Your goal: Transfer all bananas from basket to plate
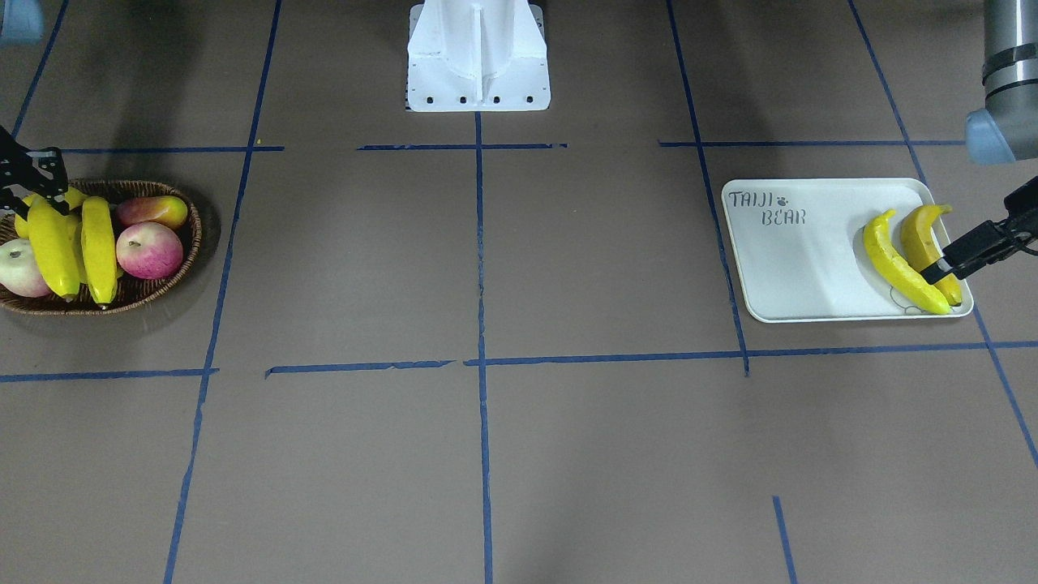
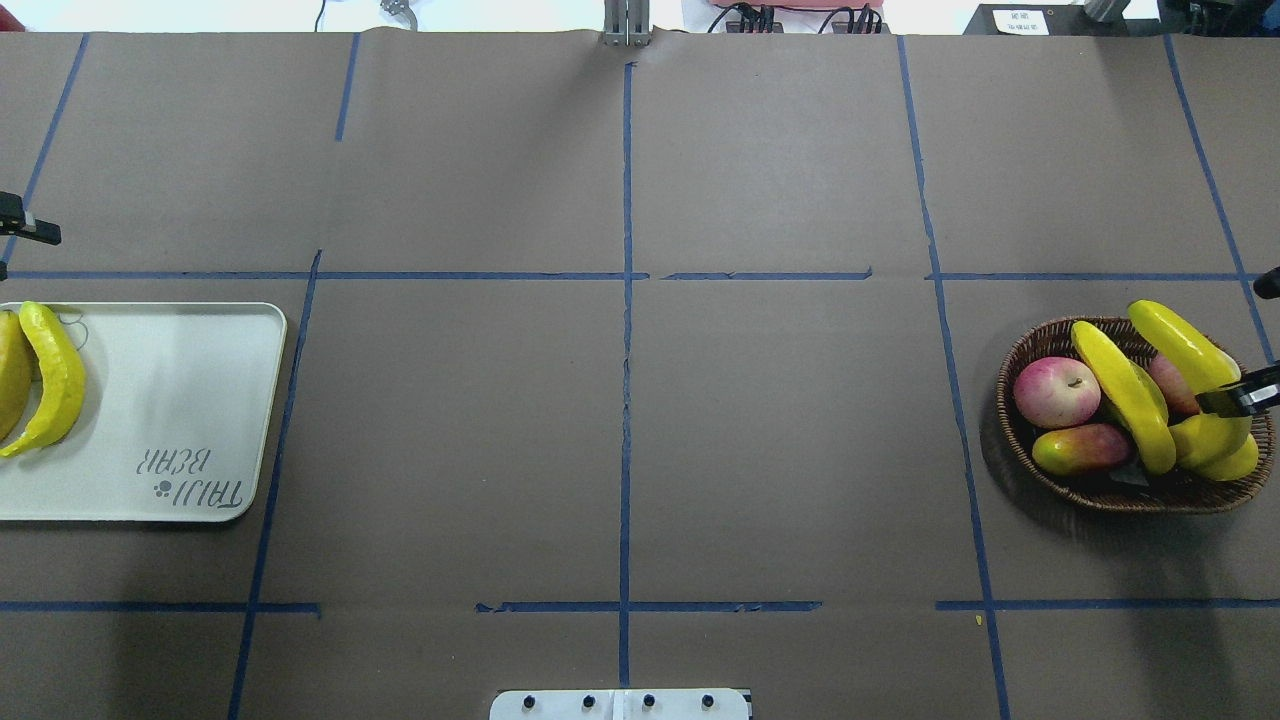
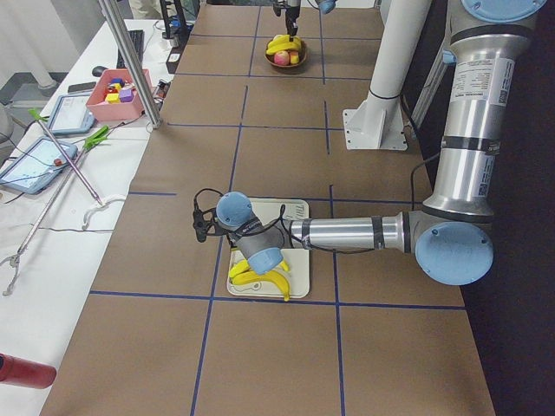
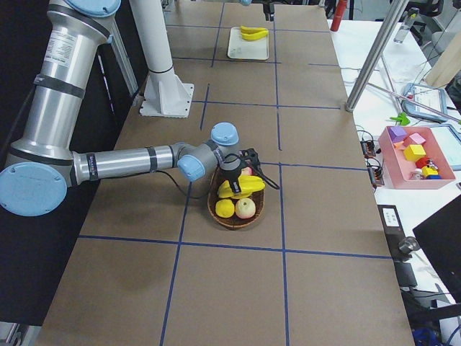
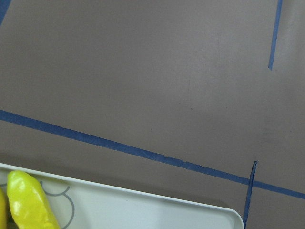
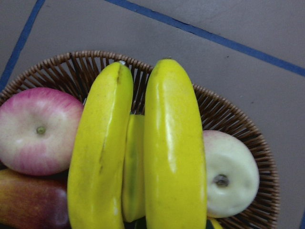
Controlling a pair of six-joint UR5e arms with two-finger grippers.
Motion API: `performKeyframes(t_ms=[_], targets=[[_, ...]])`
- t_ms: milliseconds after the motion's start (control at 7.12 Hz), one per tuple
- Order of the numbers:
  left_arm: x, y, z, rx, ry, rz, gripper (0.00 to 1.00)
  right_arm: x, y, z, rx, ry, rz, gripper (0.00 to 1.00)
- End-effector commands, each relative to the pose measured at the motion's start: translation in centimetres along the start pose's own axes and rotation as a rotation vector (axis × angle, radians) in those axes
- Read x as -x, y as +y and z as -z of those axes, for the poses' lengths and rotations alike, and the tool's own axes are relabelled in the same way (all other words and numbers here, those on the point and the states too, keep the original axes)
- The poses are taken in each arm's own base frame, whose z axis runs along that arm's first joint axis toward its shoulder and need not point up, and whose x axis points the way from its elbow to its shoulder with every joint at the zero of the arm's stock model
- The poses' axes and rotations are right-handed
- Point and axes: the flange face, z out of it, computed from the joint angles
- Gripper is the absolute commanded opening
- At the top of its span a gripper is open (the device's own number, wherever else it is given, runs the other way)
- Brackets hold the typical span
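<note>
First, from across the table: the plate (image 1: 803,268) lies at the robot's left, two bananas (image 1: 896,264) side by side at its outer end, one of them darker. The left gripper (image 1: 973,239) hangs beside the plate, jaws wide, holding nothing. The basket (image 1: 174,285) sits far off at the robot's right (apples (image 1: 150,250) share it), a second pair (image 1: 97,247) lying across the top.

Overhead, the right gripper (image 2: 1230,345) is at the basket with jaws partly closed, one finger over the outer banana; contact is unclear.

Left wrist: a plate corner and one banana tip.

Right wrist: the second pair lies parallel, a starfruit (image 6: 134,162) wedged between.
</note>
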Motion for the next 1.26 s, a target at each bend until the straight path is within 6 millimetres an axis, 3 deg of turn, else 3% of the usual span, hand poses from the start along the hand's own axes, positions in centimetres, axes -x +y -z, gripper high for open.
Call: performKeyframes(t_ms=[0,562,702,1124], targets=[[-0.5,-0.1,-0.1,-0.002,0.002,-0.003,1.00,-1.5,-1.8,3.0,0.008,0.043,0.047,0.00],[-2.4,-0.2,-0.4,-0.005,0.018,-0.035,1.00,6.8,-12.9,9.3,0.015,0.021,0.043,0.00],[-4.1,-0.1,-1.0,0.001,0.035,-0.070,1.00,10.2,-14.7,8.8,0.015,-0.024,0.063,0.01],[-15.6,1.1,-4.7,0.053,0.153,-0.253,1.00,23.5,-20.8,8.8,-0.016,-0.143,-0.078,0.03]])
